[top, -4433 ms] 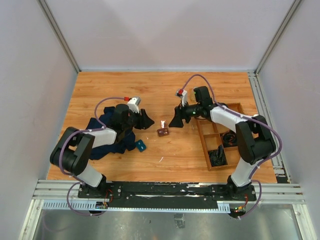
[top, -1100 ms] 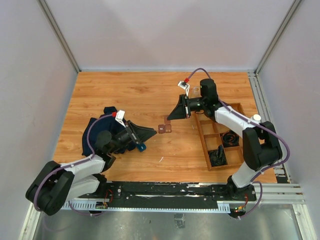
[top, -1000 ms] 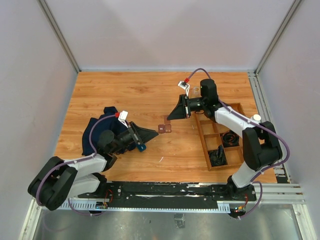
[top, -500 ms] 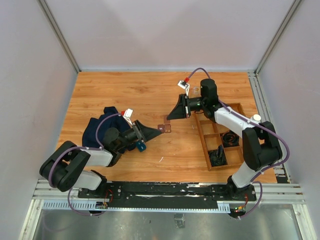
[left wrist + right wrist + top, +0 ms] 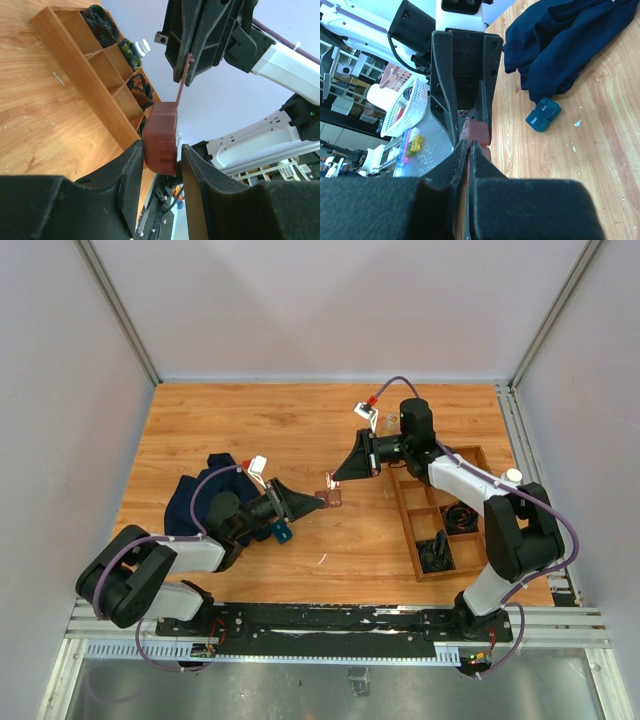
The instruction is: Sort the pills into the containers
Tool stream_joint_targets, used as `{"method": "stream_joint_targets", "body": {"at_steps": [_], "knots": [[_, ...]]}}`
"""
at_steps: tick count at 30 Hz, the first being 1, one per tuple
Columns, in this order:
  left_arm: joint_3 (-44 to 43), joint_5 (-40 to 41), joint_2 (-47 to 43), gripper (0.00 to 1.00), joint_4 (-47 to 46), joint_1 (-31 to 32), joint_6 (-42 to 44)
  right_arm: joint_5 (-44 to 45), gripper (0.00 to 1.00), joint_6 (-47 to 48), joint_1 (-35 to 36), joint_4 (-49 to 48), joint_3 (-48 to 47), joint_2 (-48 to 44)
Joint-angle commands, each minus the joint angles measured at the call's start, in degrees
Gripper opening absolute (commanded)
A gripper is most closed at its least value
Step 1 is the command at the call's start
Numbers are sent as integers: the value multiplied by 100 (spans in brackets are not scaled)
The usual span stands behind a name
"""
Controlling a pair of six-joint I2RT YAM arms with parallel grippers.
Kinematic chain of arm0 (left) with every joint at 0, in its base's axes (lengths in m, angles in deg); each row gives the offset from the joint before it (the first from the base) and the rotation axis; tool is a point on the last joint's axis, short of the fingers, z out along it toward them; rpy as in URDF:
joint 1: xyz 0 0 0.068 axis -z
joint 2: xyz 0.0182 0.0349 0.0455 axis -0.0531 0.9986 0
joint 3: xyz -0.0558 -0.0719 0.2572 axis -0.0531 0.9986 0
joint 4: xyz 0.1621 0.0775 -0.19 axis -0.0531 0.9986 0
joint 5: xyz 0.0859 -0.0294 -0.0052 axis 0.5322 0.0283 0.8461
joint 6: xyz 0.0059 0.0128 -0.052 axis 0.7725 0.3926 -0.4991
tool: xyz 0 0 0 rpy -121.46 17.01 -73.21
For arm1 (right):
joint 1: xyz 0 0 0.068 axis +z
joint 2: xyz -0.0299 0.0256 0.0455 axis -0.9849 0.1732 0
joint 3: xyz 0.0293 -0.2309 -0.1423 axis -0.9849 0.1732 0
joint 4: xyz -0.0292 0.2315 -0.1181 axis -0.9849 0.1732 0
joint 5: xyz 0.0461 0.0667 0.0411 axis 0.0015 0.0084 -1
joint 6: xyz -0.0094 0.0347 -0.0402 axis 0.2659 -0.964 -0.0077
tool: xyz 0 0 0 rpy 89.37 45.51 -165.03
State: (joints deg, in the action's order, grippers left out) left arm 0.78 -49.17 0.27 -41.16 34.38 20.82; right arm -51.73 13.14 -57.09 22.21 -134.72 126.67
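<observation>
The container, a small dark reddish-brown box, is near the table's middle. My left gripper reaches in from the left and is shut on its body. In the left wrist view the box fills the gap between my black fingers. Its thin lid stands up from it. My right gripper comes from the right and is shut on that lid; in the right wrist view its tips pinch the flap just above the box. No pills can be made out.
A wooden divided tray with dark items lies at the right, a clear bottle behind it. A dark blue cloth is bunched at the left, a teal box beside it. White specks dot the wood.
My left gripper has risen and turned near the container and closed on it. The right gripper has risen and shut on the lid.
</observation>
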Motion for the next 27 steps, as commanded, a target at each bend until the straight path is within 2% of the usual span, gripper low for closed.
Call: {"method": "stream_joint_targets", "body": {"at_steps": [1, 6, 10, 11, 13, 16, 18, 22, 27], "knots": [[-193, 137, -176, 41, 244, 45, 195, -180, 1, 4, 148, -192, 62, -61], [-206, 164, -194, 40, 339, 48, 191, -197, 1, 29, 180, -202, 59, -80], [-218, 173, -191, 18, 432, 48, 247, -227, 1, 67, 193, -188, 59, -98], [-217, 173, -191, 11, 433, 48, 255, -250, 4, 120, 193, -143, 47, -103], [-223, 181, -192, 2, 471, 48, 294, -315, 17, 443, 193, 260, -34, -143], [-217, 154, -229, 0, 529, 48, 420, -328, 34, 1442, 178, 1420, -315, -262], [-211, 129, -260, 0, 617, 48, 522, -351, 40, 1992, 153, 1917, -470, -376], [-217, 171, -300, 0, 813, 48, 705, -527, 46, 2488, 141, 2341, -559, -651], [-224, 59, -244, 0, 715, 48, 712, -536, 47, 2705, 229, 2484, -464, -826]]}}
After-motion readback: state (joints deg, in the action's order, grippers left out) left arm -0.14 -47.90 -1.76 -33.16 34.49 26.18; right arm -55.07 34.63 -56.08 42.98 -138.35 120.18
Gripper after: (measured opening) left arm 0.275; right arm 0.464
